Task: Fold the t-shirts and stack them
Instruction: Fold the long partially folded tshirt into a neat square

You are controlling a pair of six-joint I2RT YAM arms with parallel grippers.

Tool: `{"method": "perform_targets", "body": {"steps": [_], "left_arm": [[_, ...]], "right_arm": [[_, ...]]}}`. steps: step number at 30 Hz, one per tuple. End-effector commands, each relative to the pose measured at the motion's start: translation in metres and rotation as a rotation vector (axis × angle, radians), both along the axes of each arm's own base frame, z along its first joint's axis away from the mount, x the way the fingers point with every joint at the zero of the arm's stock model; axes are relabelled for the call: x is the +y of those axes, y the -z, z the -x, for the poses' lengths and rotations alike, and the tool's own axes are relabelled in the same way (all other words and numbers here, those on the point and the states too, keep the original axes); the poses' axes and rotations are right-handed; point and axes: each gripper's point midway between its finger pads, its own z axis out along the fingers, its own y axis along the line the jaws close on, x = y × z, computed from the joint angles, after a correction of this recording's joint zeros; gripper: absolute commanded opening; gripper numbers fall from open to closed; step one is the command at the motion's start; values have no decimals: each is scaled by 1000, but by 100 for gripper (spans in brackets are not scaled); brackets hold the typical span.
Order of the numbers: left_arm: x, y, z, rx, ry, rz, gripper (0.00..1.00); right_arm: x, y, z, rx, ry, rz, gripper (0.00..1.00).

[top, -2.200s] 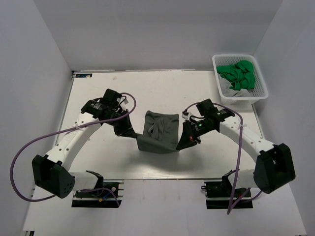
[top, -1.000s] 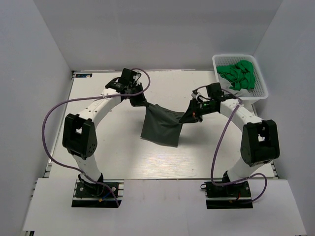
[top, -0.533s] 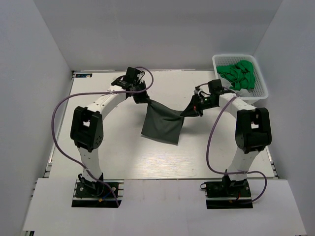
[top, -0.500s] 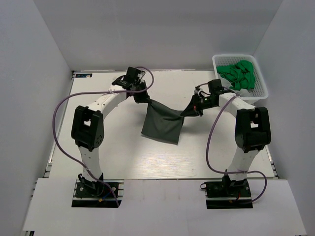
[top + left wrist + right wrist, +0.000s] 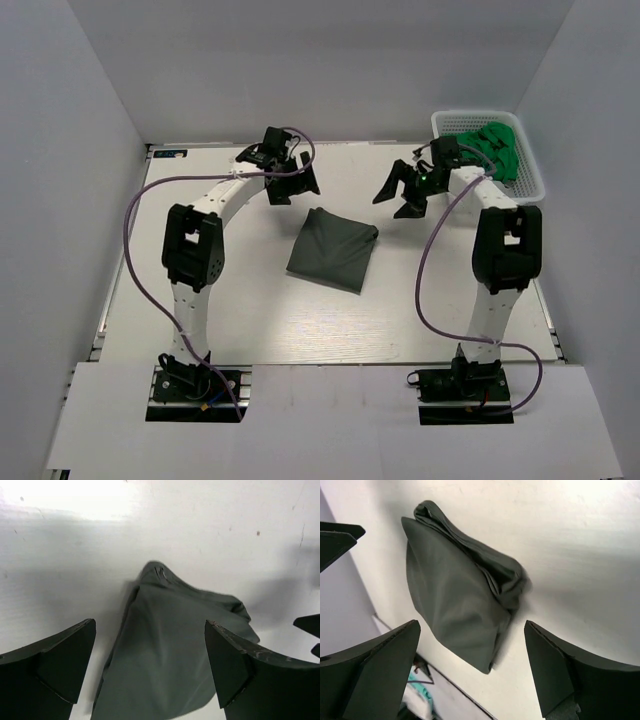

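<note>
1. The grey t-shirt [image 5: 333,250] lies in the middle of the table [image 5: 200,290], folded into a compact, roughly square packet, nearer the arm bases than either gripper. It looks light and limp. Its layers would likely slide apart and droop if it were lifted by one corner.
2. The wrist views show the packet's far edge bunched into a thick, rounded ridge. That is probably the safest hold: pinch through every layer there, one gripper at each far corner.
3. The left gripper [image 5: 297,187] hovers just beyond the far left corner, its jaws spread wide and empty. The right gripper [image 5: 398,198] hovers beyond the far right corner, equally wide, with nothing between its fingers.
4. Farthest off, the green t-shirts [image 5: 485,150] sit crumpled in the white basket [image 5: 510,198] at the far right corner. They are soft and tangled, so a single raised fold on top seems the place to grip, or others may trail out.
</note>
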Motion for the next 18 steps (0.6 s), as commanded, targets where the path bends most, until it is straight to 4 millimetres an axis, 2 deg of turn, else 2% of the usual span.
{"method": "perform_targets", "body": {"steps": [1,2,3,4,5,6,7,9,11,12,14,15,17,18], "left_arm": [[-13,-44,19,-70,57,60,100],[-17,-48,25,-86,83,100,100],[-22,-50,30,-86,110,132,100],[-29,-51,38,-74,142,182,100],[-34,-42,49,-44,150,198,100],[-40,-44,55,-42,178,220,100],[-40,-40,58,-28,170,221,100],[-42,-34,63,-11,178,216,100],[-43,-25,75,19,190,212,100],[-48,-22,80,30,199,222,100],[-51,-12,90,56,216,224,100],[-51,-9,92,69,208,224,100],[-50,1,99,90,208,207,100],[-46,6,98,89,192,187,100]], "right_arm": [[-15,-23,17,-76,15,100,90],[-12,-34,30,-100,8,94,90],[-8,-27,38,-96,-5,77,90],[0,-31,46,-101,-30,45,90],[7,-33,56,-116,-49,24,90],[14,-29,66,-105,-73,-18,90],[25,-33,71,-117,-108,-70,90],[41,-30,88,-106,-168,-121,90],[50,-30,86,-110,-183,-152,90],[57,-19,86,-86,-200,-157,90],[65,-24,79,-101,-215,-194,90],[67,-10,73,-78,-212,-196,90],[69,-12,56,-105,-187,-216,90],[68,4,46,-93,-173,-211,90]]}}
